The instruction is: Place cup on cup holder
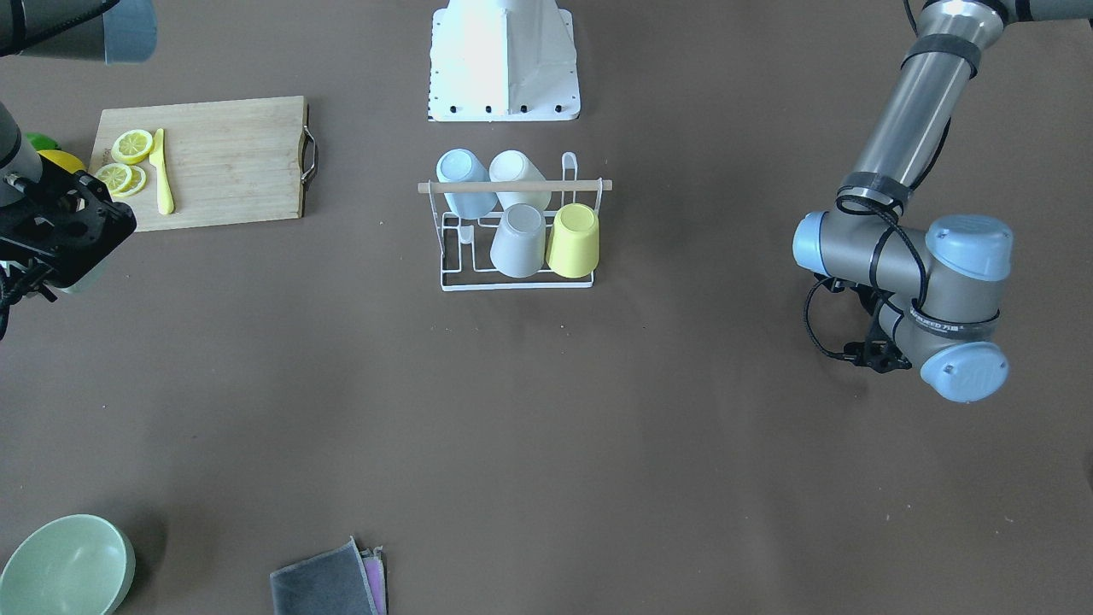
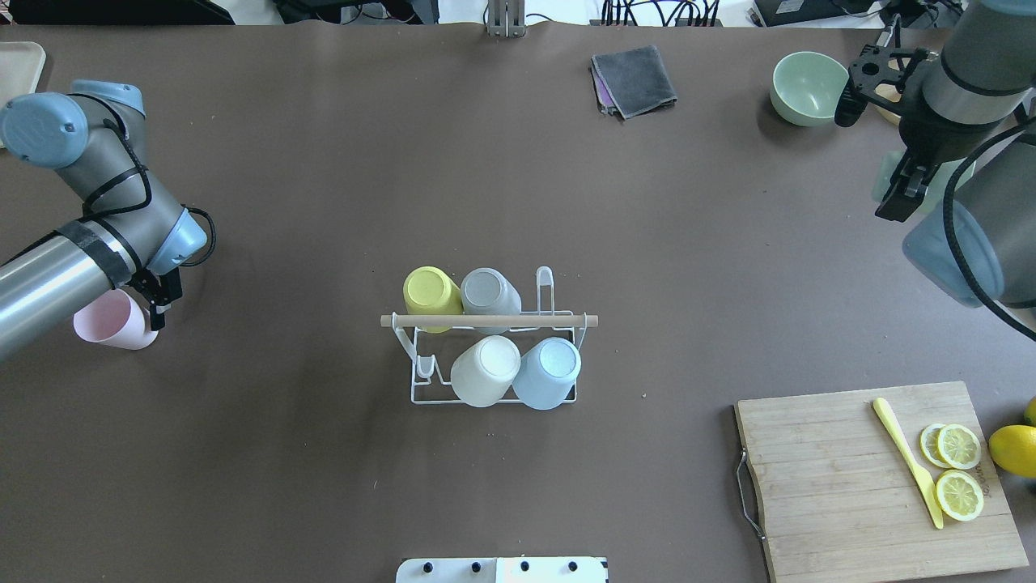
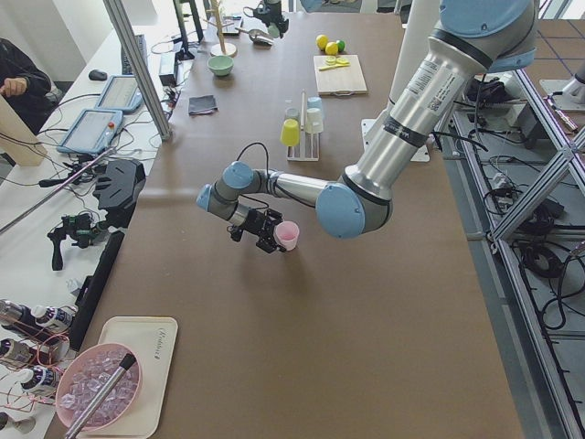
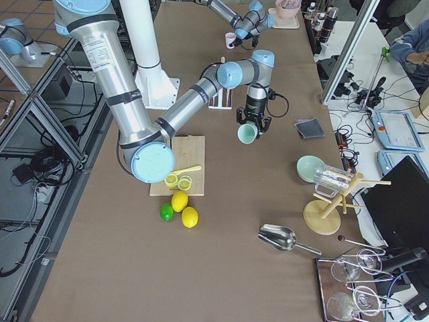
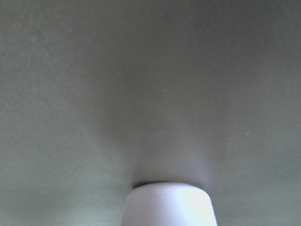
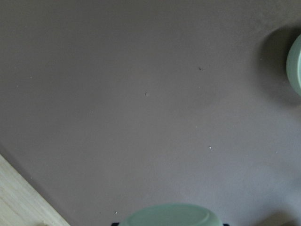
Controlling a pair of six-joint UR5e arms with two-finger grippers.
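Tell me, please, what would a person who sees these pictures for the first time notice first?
First, the small white wire cup holder with a wooden rod, at the table's middle, bearing four upturned plastic cups: yellow, grey, white and pale blue. Next, the two arms: the left gripper is open by a pink cup, the right gripper holds a mint green cup. A wooden cutting board with lemon slices lies on the robot's right.
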